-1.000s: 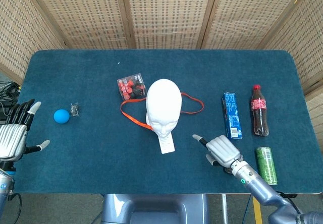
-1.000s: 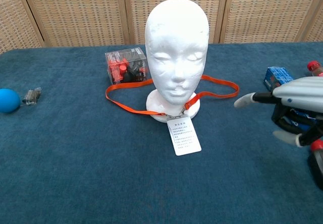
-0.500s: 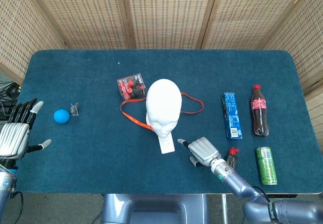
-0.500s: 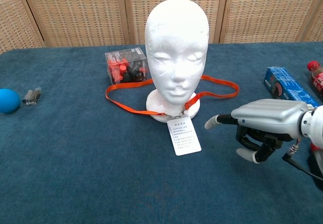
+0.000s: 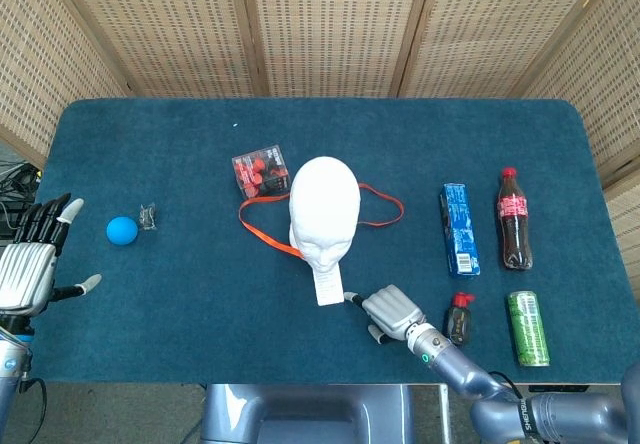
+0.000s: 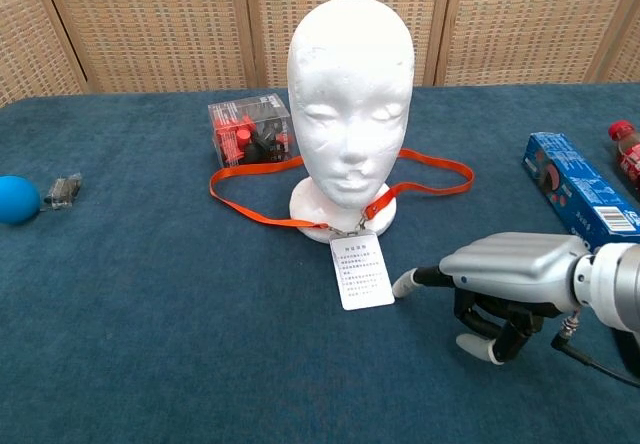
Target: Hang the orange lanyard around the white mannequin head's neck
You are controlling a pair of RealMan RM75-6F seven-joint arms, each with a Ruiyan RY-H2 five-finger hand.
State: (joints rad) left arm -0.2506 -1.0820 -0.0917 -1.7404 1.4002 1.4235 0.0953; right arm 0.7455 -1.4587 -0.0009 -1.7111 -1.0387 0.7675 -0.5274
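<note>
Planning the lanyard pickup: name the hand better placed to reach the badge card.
Right. The right hand lies on the table with a fingertip right at the badge card of the orange lanyard. The left hand sits at the table's far left edge.

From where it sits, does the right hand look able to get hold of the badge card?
Probably yes. The right hand lies low beside the badge card, one extended finger at the card's edge, with bare table between them. The card lies flat, so lifting it may be awkward.
</note>
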